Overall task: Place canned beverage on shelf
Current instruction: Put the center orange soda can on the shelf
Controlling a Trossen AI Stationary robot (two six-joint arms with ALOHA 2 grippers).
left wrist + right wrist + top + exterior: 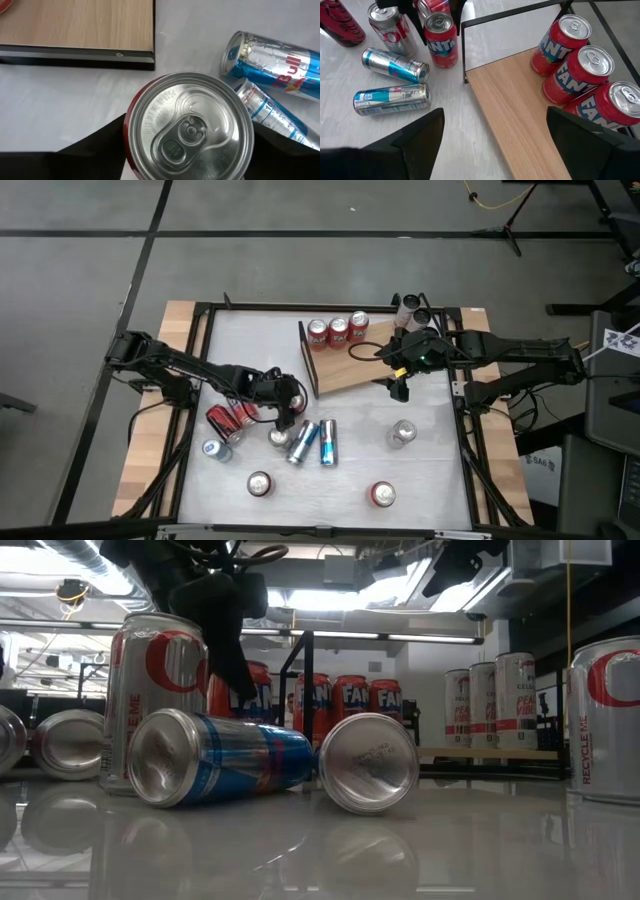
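A red Fanta can (187, 125) stands upright on the white table just off the shelf's railed end, with my left gripper (285, 408) shut around it. The shelf (350, 370) is a light wood board lying flat. Three red Fanta cans (580, 65) stand on its far end. My right gripper (495, 150) hangs open above the shelf's right part with nothing between its fingers. In the low view the left gripper (225, 630) comes down in front of the red can (262, 695). My left gripper pinches the red can between its two fingers, one on each side of the upper wall (129, 142) just under the silver rim. The fingers (415, 20) slant down from the table's left side. The can stands upright with its base on the table.
Two blue-and-silver cans (302, 442) (328, 442) lie on the table near the held can, beside an upright silver can (278, 438). Red cans (228, 418) lie to the left. More upright cans (402, 433) (382, 494) (260, 483) dot the near half. The shelf's dark rail (464, 50) rises close to the held can.
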